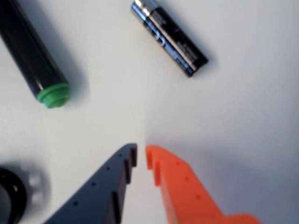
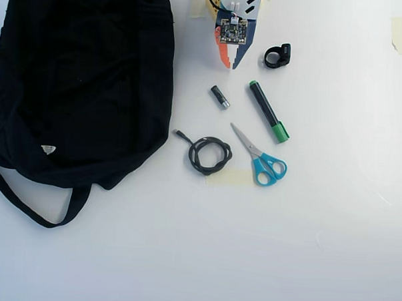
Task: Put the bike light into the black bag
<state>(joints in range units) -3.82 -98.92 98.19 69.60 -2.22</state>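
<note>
The bike light [image 2: 277,57], a small black chunk with a ring opening, lies on the white table just right of my gripper [image 2: 231,65] in the overhead view. In the wrist view it shows blurred at the bottom left corner [image 1: 11,198]. My gripper [image 1: 141,156] has one dark blue finger [image 1: 107,191] and one orange finger [image 1: 187,191]. The tips stand almost together with nothing between them, above bare table. The black bag [image 2: 77,85] lies slumped at the left of the overhead view, with its white tag [image 2: 48,149] and strap [image 2: 31,213] toward the front.
A small black-and-silver battery [image 2: 220,97] [image 1: 169,37] lies just in front of the gripper. A black marker with a green end [image 2: 269,112] [image 1: 37,60], blue-handled scissors [image 2: 261,156] and a coiled black cable [image 2: 209,155] lie further out.
</note>
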